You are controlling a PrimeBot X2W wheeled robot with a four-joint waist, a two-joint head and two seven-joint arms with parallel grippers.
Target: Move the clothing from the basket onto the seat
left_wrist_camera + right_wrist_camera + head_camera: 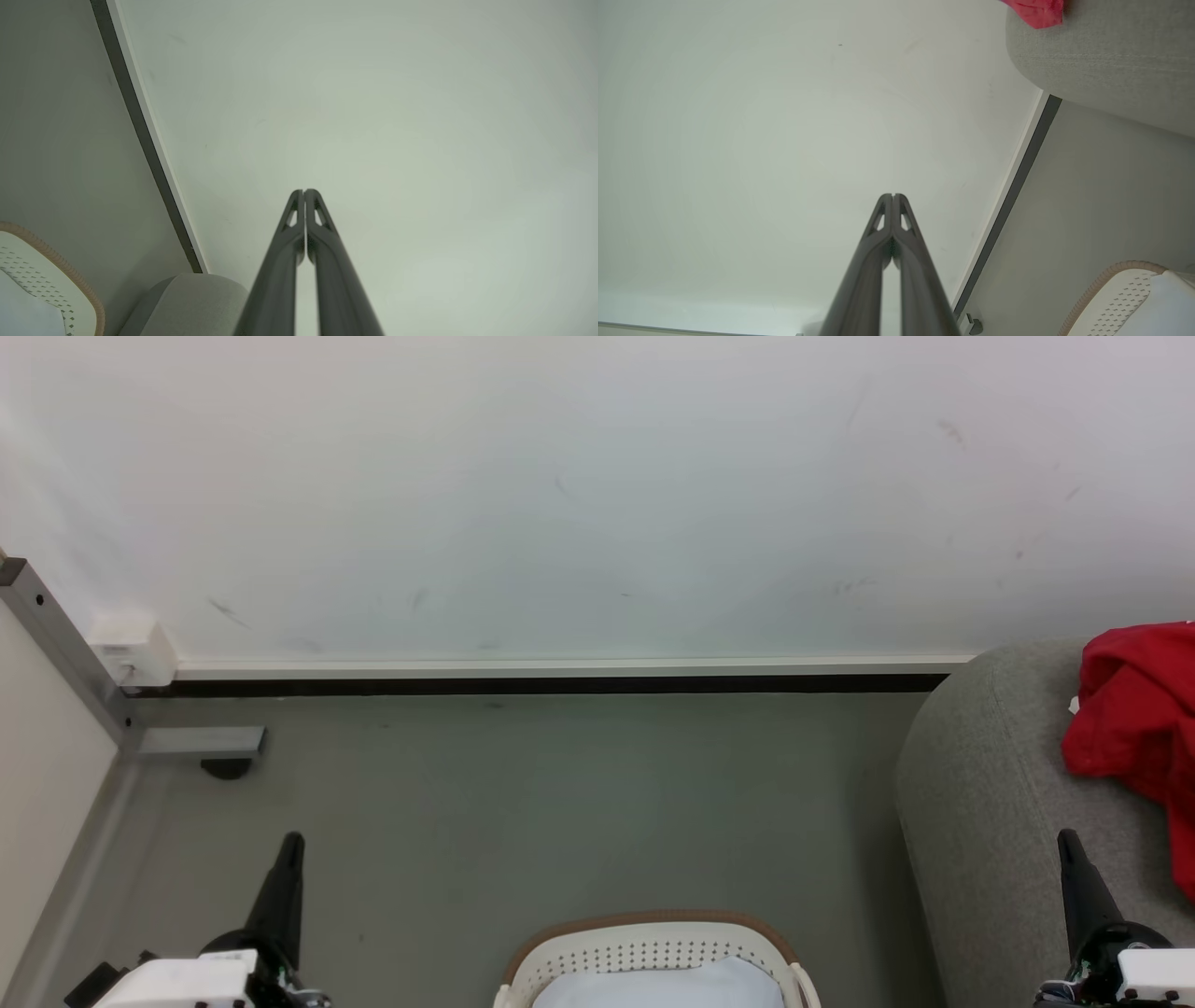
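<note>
Red clothing (pixel 1134 719) lies bunched on the grey seat (pixel 990 784) at the right edge; a red corner (pixel 1036 11) also shows on the seat (pixel 1106 60) in the right wrist view. The white basket (pixel 653 947) with a brown rim stands on the floor at the bottom centre, and only its pale cloth liner shows inside. My left gripper (pixel 293 840) is shut and empty at the lower left, left of the basket. My right gripper (pixel 1066 837) is shut and empty in front of the seat. Both wrist views show the fingers (pixel 303 192) (pixel 893 196) pressed together, pointing at the wall.
A white wall with a dark skirting strip (pixel 560 685) closes the floor behind. A metal frame leg with a foot (pixel 201 747) and a pale panel stand at the left. Grey floor (pixel 523 803) lies between basket and wall.
</note>
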